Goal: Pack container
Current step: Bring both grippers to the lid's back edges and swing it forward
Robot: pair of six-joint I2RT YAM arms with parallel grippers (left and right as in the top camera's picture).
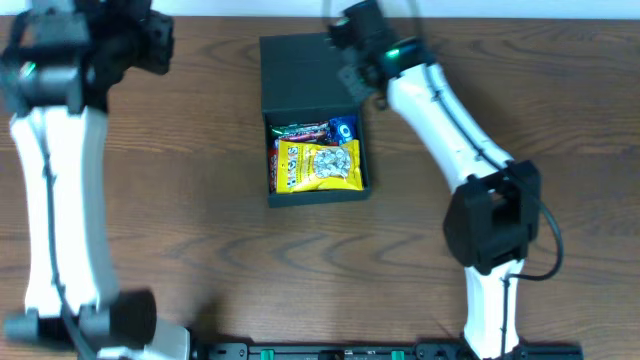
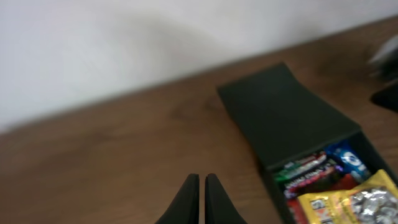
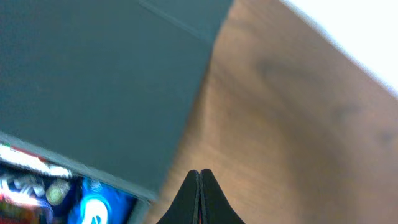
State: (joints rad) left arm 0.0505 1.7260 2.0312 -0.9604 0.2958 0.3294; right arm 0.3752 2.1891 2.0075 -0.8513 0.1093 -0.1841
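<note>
The dark charcoal container [image 1: 270, 190] sits at the table's middle back, its flap lid [image 1: 305, 75] open and leaning back. Inside lie a yellow snack bag [image 1: 318, 165], a blue packet [image 1: 342, 130] and a red and green packet [image 1: 298, 131]. The container also shows in the left wrist view [image 2: 280, 118] and the right wrist view [image 3: 106, 81]. My right gripper [image 3: 199, 175] is shut and empty, at the lid's right edge [image 1: 358, 82]. My left gripper [image 2: 201, 180] is shut and empty over bare wood, left of the container; in the overhead view it is at the far left back [image 1: 150, 45].
The wooden table runs to a pale wall at the back [image 2: 124, 50]. My right arm's white links [image 1: 450, 130] cross the table's right side. My left arm [image 1: 55, 200] stands along the left edge.
</note>
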